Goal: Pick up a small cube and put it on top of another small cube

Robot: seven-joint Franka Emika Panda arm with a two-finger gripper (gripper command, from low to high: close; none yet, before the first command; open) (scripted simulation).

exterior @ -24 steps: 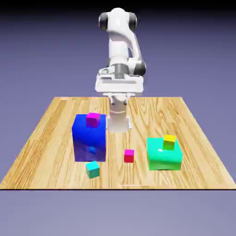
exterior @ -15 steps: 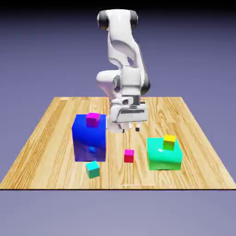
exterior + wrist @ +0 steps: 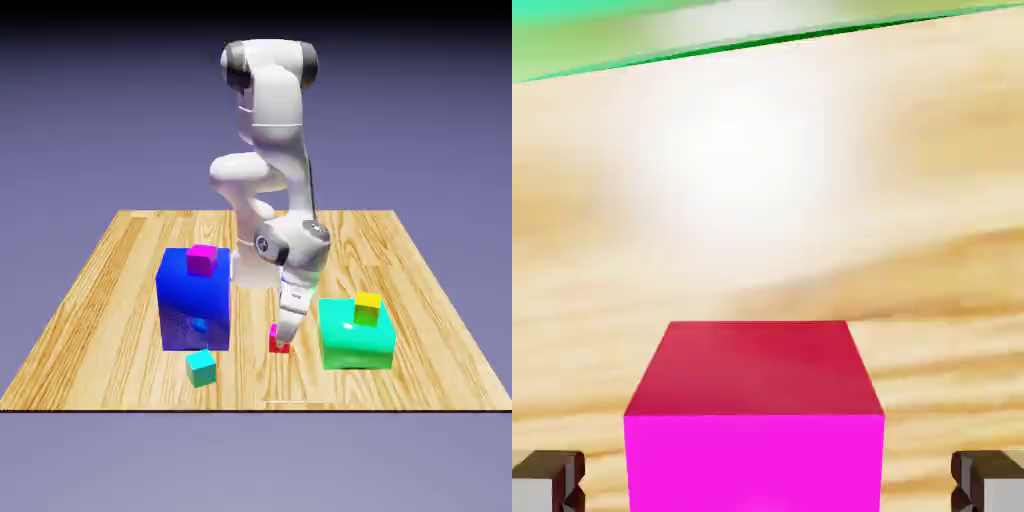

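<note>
Cyan marks the nearest solid in the exterior view, a small cyan cube [image 3: 201,368] resting at a slight turn on the wood-grained tabletop [image 3: 90,370], close to its near edge. Somewhat farther back, toward the exterior view's right, sits a broad green block [image 3: 356,346]; a small yellow cube [image 3: 367,309] rests on its top. Between the green block and the blue block [image 3: 195,305] lies the small red-magenta cube [image 3: 757,460], flat on the tabletop and partly covered by the lowered hand. The jaws are released and spread wide; in the hand view, the two grey fingertips [image 3: 557,480] flank this cube, with bare wood visible between each tip and the cube's sides. The blue block, the taller of the two, stands toward the exterior view's left, behind the cyan cube, and carries a small magenta cube [image 3: 202,261] on its top. The white arm [image 3: 277,110] bends above the tabletop and slopes down toward the red-magenta cube; its base stands behind the blocks. Beyond the tabletop's far edge extends a plain blue-violet backdrop [image 3: 70,130], darkening to black at the top.
</note>
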